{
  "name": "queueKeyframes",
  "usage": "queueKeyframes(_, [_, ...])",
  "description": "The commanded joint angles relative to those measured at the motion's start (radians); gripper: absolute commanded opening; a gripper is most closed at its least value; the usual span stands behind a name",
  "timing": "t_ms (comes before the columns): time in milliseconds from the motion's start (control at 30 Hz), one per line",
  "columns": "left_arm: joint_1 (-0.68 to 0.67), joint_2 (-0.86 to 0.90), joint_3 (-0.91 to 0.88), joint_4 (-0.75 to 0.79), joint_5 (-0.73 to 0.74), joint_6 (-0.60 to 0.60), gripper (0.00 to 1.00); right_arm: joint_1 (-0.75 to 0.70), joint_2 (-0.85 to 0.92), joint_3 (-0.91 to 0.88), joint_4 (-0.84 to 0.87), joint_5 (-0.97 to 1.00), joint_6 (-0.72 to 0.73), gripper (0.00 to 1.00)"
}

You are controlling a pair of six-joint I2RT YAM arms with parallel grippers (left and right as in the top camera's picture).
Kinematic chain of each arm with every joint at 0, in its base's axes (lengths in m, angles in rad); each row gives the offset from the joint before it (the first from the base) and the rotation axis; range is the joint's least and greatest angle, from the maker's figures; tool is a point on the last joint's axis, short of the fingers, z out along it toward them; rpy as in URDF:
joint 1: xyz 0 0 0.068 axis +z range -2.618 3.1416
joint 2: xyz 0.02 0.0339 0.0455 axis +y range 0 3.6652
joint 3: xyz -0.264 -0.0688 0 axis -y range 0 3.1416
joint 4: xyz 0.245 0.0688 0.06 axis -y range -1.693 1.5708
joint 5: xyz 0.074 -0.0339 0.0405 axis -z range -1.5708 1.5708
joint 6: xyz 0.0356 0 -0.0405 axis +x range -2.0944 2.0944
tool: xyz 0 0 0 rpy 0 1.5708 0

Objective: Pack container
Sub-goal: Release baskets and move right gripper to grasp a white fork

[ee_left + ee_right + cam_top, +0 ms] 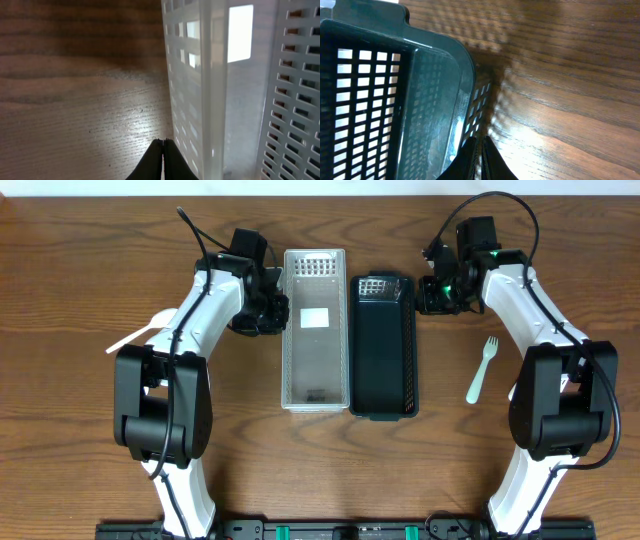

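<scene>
A white slotted container (pixel 314 330) and a dark green slotted container (pixel 383 345) lie side by side at the table's middle, both empty. My left gripper (pixel 272 310) is shut and empty, just outside the white container's left wall (pixel 187 100); its fingertips (pixel 163 142) sit low by the table. My right gripper (pixel 432 298) is shut and empty, just outside the dark container's right wall (pixel 465 75); its fingertips (pixel 480 140) are against that wall. A white spoon (pixel 140 332) lies far left. A pale green fork (pixel 481 370) lies far right.
The table is brown wood (pixel 80 430). The arm bases stand at the front edge (pixel 340 530). The spoon lies left of my left arm, the fork right of the dark container.
</scene>
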Motion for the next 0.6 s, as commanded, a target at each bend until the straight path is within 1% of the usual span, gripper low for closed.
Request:
queueKeyframes(0, [-0.006,0.001,0.01,-0.006,0.009,0.013,0.06,0.011,0.007,0.0,0.0,-0.035,-0.022,0.07])
queueKeyframes(167, [-0.031,0.001,0.01,-0.005,0.009,0.014,0.06,0.011,0.007,0.0,0.0,-0.079,-0.033,0.08])
queueKeyframes(400, [-0.042,0.001,0.01,-0.013,0.009,0.014,0.06,0.011,0.007,0.0,-0.002,-0.079,-0.033,0.08])
queueKeyframes(467, [-0.042,0.001,0.01,-0.016,-0.013,0.013,0.06,0.011,0.007,0.0,-0.003,-0.07,-0.033,0.07])
queueKeyframes(500, [-0.042,0.001,0.01,-0.019,-0.043,0.013,0.06,0.011,0.007,0.0,-0.005,-0.06,-0.032,0.08])
queueKeyframes(567, [-0.04,0.0,0.01,-0.032,-0.106,0.013,0.06,0.006,0.006,0.002,-0.01,0.008,0.003,0.18])
